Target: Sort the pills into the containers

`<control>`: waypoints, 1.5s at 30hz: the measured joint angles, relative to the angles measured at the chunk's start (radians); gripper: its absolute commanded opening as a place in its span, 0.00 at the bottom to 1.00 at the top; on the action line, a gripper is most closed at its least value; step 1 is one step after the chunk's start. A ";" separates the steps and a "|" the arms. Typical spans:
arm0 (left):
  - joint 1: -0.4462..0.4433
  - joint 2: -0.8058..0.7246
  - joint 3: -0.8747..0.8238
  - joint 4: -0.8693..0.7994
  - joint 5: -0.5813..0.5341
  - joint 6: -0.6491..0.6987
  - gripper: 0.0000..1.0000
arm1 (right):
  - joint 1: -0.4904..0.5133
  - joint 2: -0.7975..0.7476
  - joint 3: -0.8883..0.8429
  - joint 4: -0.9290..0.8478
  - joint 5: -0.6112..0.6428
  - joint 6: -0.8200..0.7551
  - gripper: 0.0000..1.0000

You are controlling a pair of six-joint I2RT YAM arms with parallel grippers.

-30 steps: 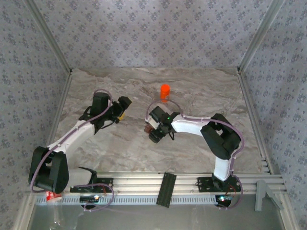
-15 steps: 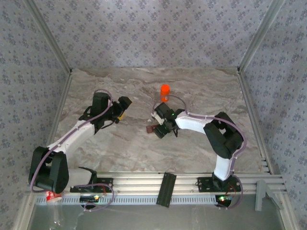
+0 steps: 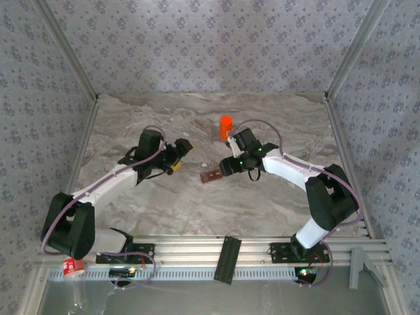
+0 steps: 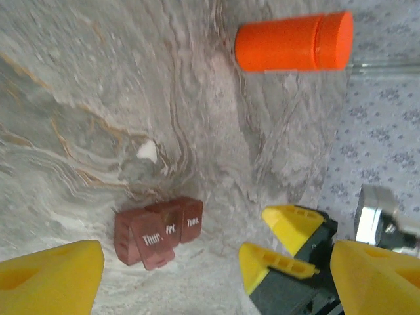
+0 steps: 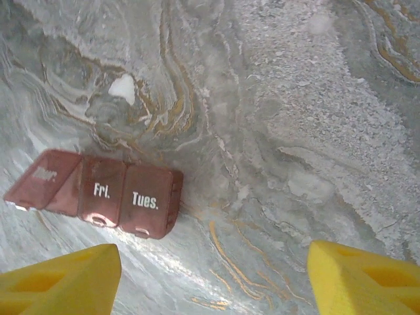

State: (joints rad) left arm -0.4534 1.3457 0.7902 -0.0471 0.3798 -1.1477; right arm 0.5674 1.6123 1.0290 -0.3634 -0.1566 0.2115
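Over the marble table (image 3: 170, 203), my right gripper (image 5: 210, 262) hangs with fingers spread wide, holding nothing. The container strip (image 5: 98, 192) lies just ahead of it, left of the gap between the fingers as the wrist camera sees it. The strip's long axis runs across my line of reach, with the Tues. box nearest that gap, Fri. in the middle and Thur. at the far end, its lid apparently raised. One pale patch shows in the marble beyond the strip, close to it but apart.

My left gripper (image 4: 216, 262) is likewise spread and empty. It faces the same strip, with the pale patch past it and the orange bottle (image 4: 292, 42) farther off.

From above, the right gripper sits just beside the strip while the left stands apart from it, so I judge the right to be nearer. Its coming pick likely means reaching to the strip itself and closing on it
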 measured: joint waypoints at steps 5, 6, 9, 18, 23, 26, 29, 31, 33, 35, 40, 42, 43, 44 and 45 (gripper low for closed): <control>-0.065 0.038 0.000 0.026 0.002 -0.041 0.91 | -0.002 0.051 0.000 0.054 -0.048 0.098 0.76; -0.077 0.045 0.000 0.032 0.002 -0.049 0.92 | -0.002 0.066 0.000 0.063 -0.055 0.114 0.76; -0.109 0.064 0.000 0.051 0.001 -0.073 0.92 | -0.002 0.102 0.000 0.085 -0.069 0.150 0.76; -0.178 0.086 -0.001 0.074 -0.016 -0.133 0.92 | -0.002 0.145 0.000 0.126 -0.072 0.200 0.76; -0.191 0.086 -0.014 0.073 -0.034 -0.153 0.93 | -0.002 0.161 0.000 0.135 -0.073 0.209 0.76; -0.201 0.086 -0.022 0.073 -0.038 -0.163 0.94 | -0.002 0.172 0.000 0.136 -0.072 0.211 0.75; -0.211 0.090 -0.027 0.075 -0.040 -0.168 0.94 | -0.002 0.175 0.000 0.136 -0.072 0.212 0.75; -0.218 0.100 -0.027 0.081 -0.040 -0.174 0.94 | 0.000 0.175 0.002 0.135 -0.068 0.212 0.75; -0.225 0.115 -0.027 0.089 -0.040 -0.179 0.94 | 0.004 0.176 0.003 0.134 -0.059 0.212 0.75; -0.231 0.128 -0.027 0.096 -0.040 -0.182 0.94 | 0.009 0.179 0.006 0.130 -0.049 0.211 0.75; -0.237 0.151 -0.026 0.107 -0.040 -0.183 0.94 | 0.021 0.185 0.018 0.116 -0.024 0.212 0.74; -0.237 0.161 -0.026 0.113 -0.040 -0.186 0.94 | 0.027 0.187 0.023 0.109 -0.014 0.214 0.74; -0.237 0.163 -0.026 0.115 -0.040 -0.187 0.94 | 0.029 0.187 0.024 0.108 -0.011 0.215 0.74; -0.238 0.167 -0.026 0.119 -0.040 -0.189 0.94 | 0.031 0.188 0.027 0.105 -0.006 0.216 0.74; -0.239 0.171 -0.026 0.124 -0.040 -0.189 0.94 | 0.034 0.189 0.030 0.102 0.002 0.217 0.74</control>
State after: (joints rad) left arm -0.6926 1.5162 0.7643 0.0765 0.3401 -1.3369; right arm 0.6010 1.8011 1.0588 -0.2615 -0.1551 0.4286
